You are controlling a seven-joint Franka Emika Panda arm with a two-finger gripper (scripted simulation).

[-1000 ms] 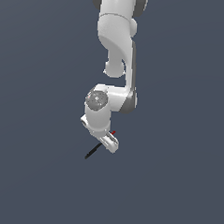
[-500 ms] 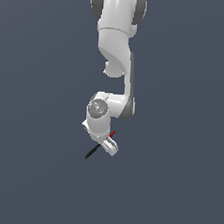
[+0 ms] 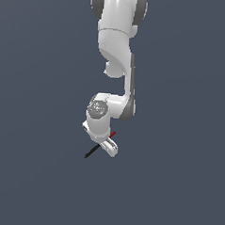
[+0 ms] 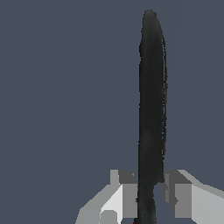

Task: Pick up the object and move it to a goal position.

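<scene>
1 tool [image 4: 148, 192] grips the black, red-ended knife [image 4: 151, 100] between both fingers.

one knife, one tool [image 3: 106, 145]

Backdrop [image 3: 38, 53]: a flat, dark slate-blue field is filling the whole exterior frame, upper left to lower right
Surface detail: no edge, seam or furniture is showing anywhere
Light: even and soft, casting no visible shadow
Wrist view backdrop [image 4: 65, 87]: the same plain slate-blue is spreading across the frame
</scene>
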